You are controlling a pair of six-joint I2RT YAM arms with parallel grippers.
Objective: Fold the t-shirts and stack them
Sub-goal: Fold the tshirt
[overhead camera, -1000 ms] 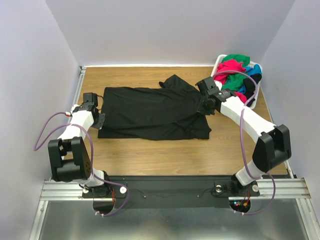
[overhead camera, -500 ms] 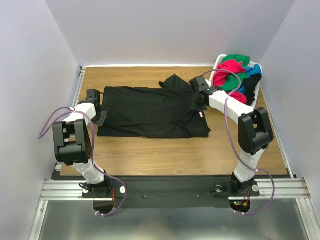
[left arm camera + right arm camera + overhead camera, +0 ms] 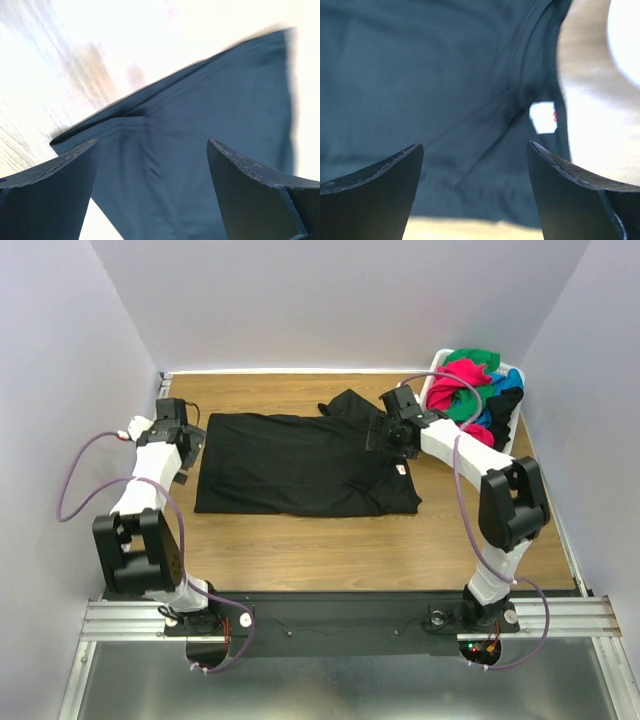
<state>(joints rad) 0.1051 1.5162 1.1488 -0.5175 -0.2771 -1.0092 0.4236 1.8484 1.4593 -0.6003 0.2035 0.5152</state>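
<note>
A black t-shirt (image 3: pixel 300 462) lies spread flat on the wooden table (image 3: pixel 320 540), a sleeve sticking out at its far right and a small white neck label (image 3: pixel 401 471) near its right edge. My left gripper (image 3: pixel 188 443) hovers open over the shirt's left edge; the left wrist view shows the dark cloth (image 3: pixel 200 130) below the spread fingers (image 3: pixel 255 200). My right gripper (image 3: pixel 385 435) stands open above the shirt's right part, with the label (image 3: pixel 542 117) visible just beyond one fingertip and nothing held. More t-shirts (image 3: pixel 465 380), pink-red, green, blue and black, are piled at the back right.
A white slatted basket (image 3: pixel 436 364) in the back right corner holds the pile of coloured shirts. Grey walls close the table at the back and both sides. Purple cables loop beside each arm.
Both grippers have opened and let go of the black shirt, which now lies flat. The left gripper has moved back and up along the left edge; the right one shifted slightly toward the back.
</note>
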